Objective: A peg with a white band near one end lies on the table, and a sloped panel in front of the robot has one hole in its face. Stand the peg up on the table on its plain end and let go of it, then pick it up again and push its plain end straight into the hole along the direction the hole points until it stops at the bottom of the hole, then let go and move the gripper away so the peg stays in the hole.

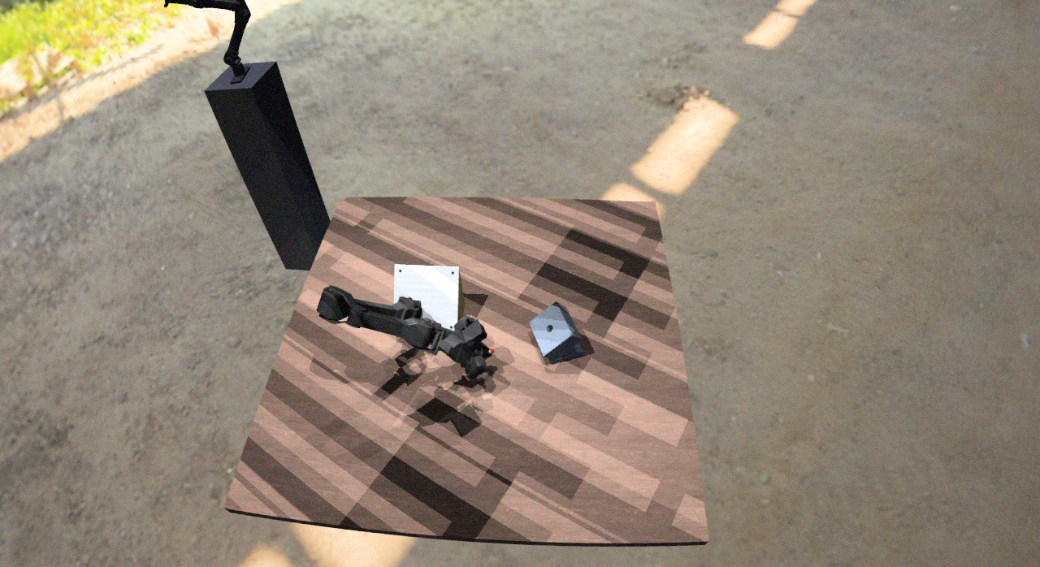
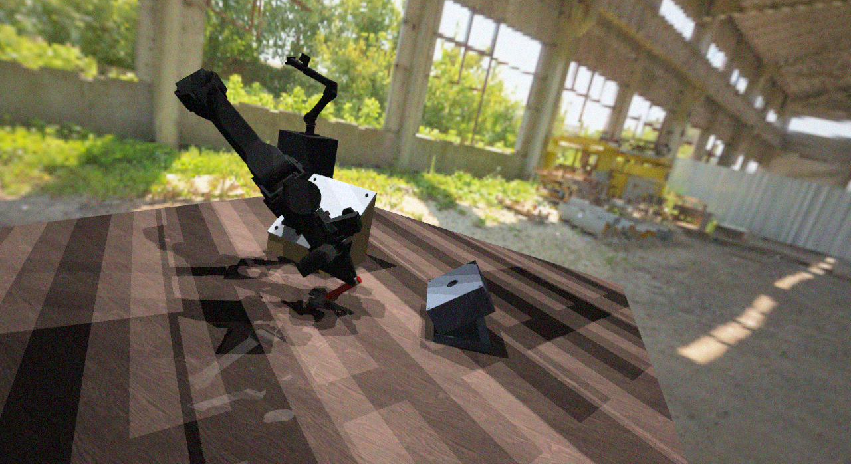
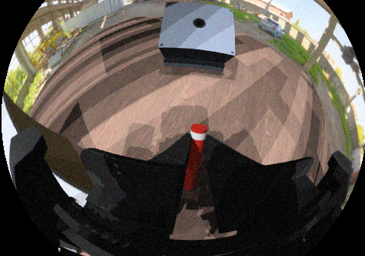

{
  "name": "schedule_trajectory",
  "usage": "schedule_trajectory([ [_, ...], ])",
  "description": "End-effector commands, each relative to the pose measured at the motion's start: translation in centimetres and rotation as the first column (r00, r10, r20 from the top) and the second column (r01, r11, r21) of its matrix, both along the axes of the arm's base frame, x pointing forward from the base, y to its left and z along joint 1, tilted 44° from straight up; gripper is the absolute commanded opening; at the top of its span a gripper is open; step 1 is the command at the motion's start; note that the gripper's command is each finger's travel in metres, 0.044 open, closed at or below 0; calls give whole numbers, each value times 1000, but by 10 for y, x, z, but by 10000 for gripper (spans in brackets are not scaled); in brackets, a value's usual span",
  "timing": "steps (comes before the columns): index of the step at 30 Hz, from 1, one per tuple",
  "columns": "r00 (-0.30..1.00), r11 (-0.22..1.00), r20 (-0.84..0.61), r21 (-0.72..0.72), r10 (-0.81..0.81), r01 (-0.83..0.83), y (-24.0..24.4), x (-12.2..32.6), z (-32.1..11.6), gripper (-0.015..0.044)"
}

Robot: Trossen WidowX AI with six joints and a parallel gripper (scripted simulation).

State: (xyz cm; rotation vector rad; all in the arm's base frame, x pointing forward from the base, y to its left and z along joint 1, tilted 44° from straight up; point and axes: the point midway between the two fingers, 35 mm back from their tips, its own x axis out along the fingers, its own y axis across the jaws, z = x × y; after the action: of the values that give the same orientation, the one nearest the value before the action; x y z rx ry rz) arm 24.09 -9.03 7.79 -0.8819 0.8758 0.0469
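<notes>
2 arms (image 1: 385, 323) (image 2: 238, 133), 1 peg (image 1: 491, 351) (image 2: 342, 291) (image 3: 198, 136), 1 panel (image 1: 563, 345) (image 2: 461, 300) (image 3: 198, 36) w/ 1 hole (image 1: 548, 328) (image 2: 453, 282) (image 3: 199, 23), 1 tbl (image 1: 582, 483) (image 2: 416, 437) (image 3: 152, 96), 1 pedestal (image 1: 265, 163) (image 2: 307, 151), 1 wht plate (image 1: 429, 283) (image 2: 339, 193).
</notes>
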Motion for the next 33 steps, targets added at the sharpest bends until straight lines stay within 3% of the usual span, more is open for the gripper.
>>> schedule_trajectory([
  [1, 999, 999, 26, 12, 30, -30, 0, -3, 0, 49],
  [33, 956, 971, 214, 90, 198, -221, -4, -23, 8, 49],
])
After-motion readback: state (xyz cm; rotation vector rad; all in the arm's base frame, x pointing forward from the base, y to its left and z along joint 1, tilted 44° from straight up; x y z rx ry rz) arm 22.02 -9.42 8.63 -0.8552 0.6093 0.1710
